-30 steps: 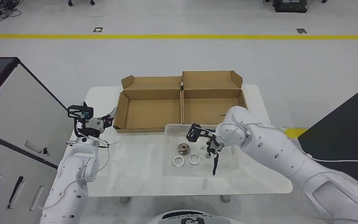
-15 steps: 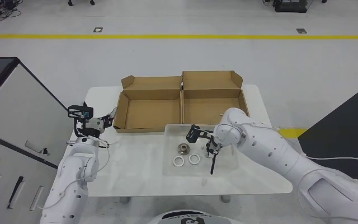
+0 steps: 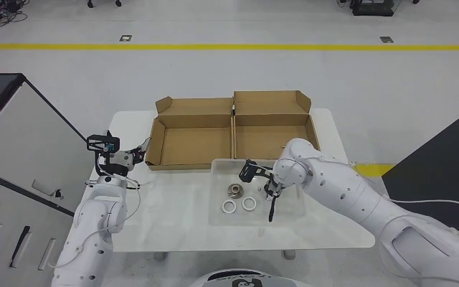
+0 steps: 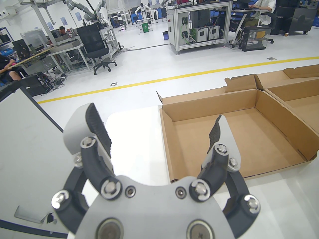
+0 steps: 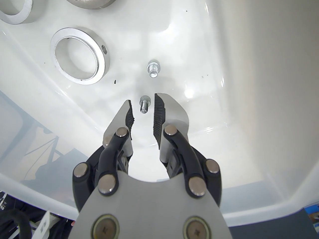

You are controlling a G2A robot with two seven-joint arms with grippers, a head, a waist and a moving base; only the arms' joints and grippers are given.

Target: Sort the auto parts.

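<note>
Bolt (image 5: 143,105) straddled, not yet gripped
The right gripper (image 5: 142,98) has been brought over it in the tray (image 5: 224,50), narrowly parted; closing is judged next. Farther off, the left gripper (image 4: 154,111) is held wide beside a box (image 4: 236,138).

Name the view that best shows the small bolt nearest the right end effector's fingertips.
The right wrist view: the bolt lies on the white tray, between the open right end effector's fingertips. In the top view it is too small to tell. The left wrist view faces a cardboard box.
</note>
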